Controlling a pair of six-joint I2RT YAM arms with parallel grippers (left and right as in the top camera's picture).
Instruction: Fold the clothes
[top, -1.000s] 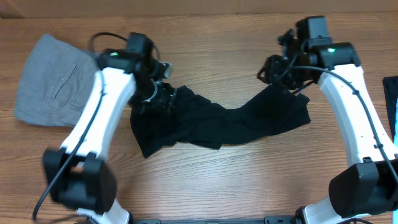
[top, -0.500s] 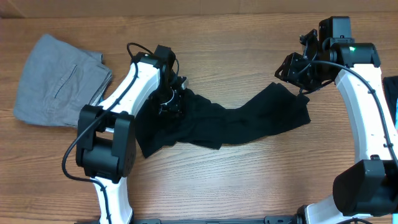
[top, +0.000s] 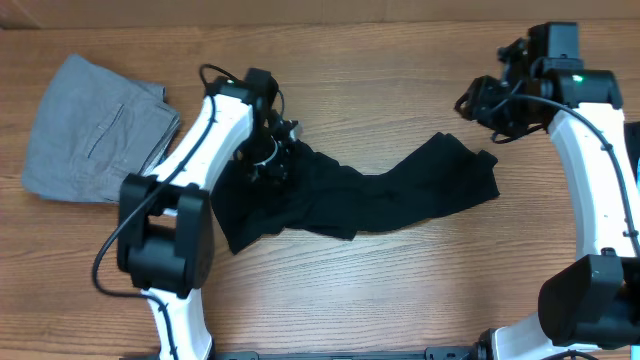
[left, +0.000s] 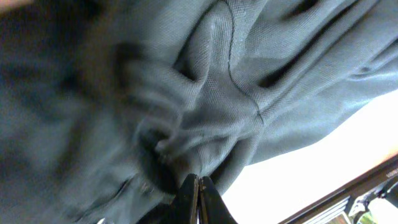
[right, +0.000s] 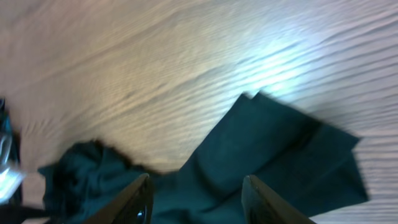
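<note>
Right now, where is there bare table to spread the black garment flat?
Bare table runs along the near edge, below the black garment, and along the far edge between the left gripper and right gripper. The left is crowded: grey trousers lie close to the garment's bunched end.

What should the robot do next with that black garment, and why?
Probably open the left gripper to grip the bunched black garment: its jaws are shut on nothing above the garment, while the right gripper hangs open, holding nothing.

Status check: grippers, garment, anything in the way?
Left gripper shut on nothing above black garment, bunched end. Right gripper open, empty. Grey trousers lie aside, not blocking.
</note>
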